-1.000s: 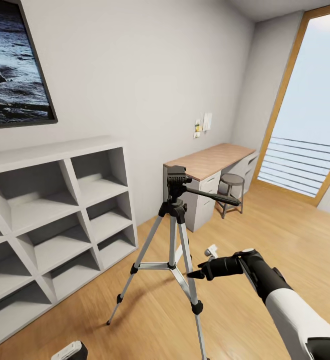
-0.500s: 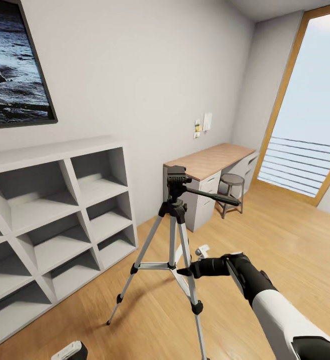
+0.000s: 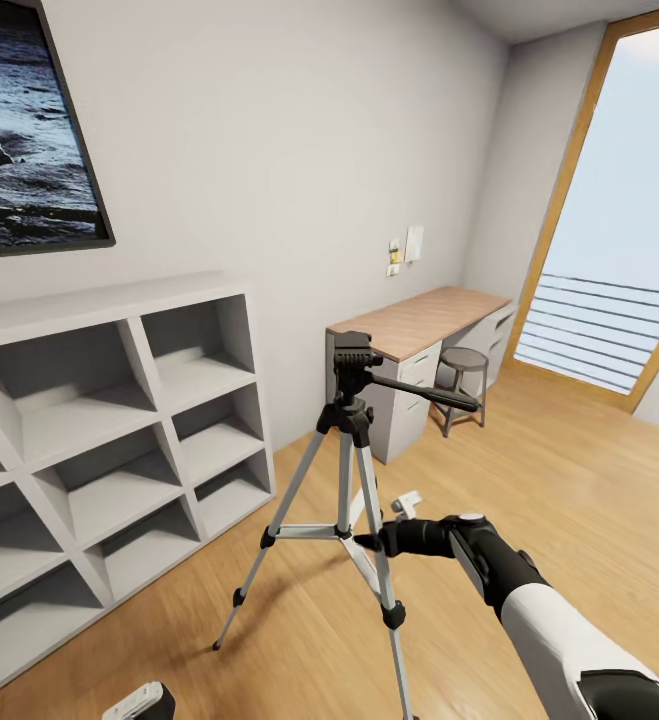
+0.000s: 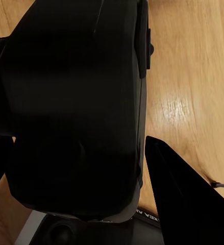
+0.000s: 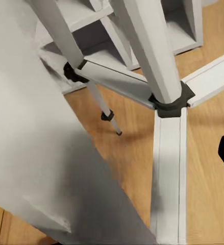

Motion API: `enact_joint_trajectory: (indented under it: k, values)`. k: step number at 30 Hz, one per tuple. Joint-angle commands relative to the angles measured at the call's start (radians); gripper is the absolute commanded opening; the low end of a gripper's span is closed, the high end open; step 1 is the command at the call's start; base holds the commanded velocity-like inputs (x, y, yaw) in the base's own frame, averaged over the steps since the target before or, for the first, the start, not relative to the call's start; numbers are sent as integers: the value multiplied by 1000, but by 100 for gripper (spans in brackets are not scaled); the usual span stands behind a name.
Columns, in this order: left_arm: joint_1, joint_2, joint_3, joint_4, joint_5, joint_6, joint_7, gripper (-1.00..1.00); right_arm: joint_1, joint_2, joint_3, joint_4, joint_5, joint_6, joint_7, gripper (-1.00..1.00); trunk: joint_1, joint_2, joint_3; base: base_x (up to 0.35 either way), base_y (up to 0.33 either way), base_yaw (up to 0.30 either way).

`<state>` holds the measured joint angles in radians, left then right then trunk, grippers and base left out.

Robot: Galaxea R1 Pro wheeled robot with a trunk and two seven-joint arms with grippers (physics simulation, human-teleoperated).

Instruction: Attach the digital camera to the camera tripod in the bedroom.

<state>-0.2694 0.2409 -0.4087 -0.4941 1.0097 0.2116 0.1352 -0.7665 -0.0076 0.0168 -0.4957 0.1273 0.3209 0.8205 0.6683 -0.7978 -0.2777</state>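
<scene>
While the right gripper (image 3: 371,541) sits against the camera tripod (image 3: 347,480)'s near leg, its opening cannot be told. The left gripper (image 4: 76,199) clasps the digital camera (image 4: 76,102), well below the upright tripod's head.

Camera tripod (image 3: 348,470) — silver legs, black joints, feet and head with black handle. Beside it: white cube shelf (image 3: 109,430), light wood plank floor (image 3: 529,480), pale grey wall (image 3: 289,150). Behind it, desk (image 3: 419,340) — wood top, white drawers. Digital camera (image 4: 76,107) black. Right gripper (image 3: 374,543) black, arm white.
</scene>
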Motion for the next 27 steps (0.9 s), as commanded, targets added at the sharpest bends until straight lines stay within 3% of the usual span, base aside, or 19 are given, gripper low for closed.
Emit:
enact_joint_trajectory:
  k: [1,9,10,27]
  values:
    - [-1,1,-7,-3,7,2,6,-100,0,0,2,-2,3,5,-6,100,0,-1,-1,0,0,0]
    - [0,1,-7,-3,7,2,6,-100,0,1,2,-1,-24,-39,-67,100,0,-1,-1,0,0,0]
    - [0,1,-7,-3,7,2,6,-100,0,0,2,1,-33,-43,-69,-100,0,-1,-1,0,0,0]
    - [-1,1,-7,-3,7,2,7,-100,0,0,3,28,-39,-56,-80,-100,0,-1,-1,0,0,0]
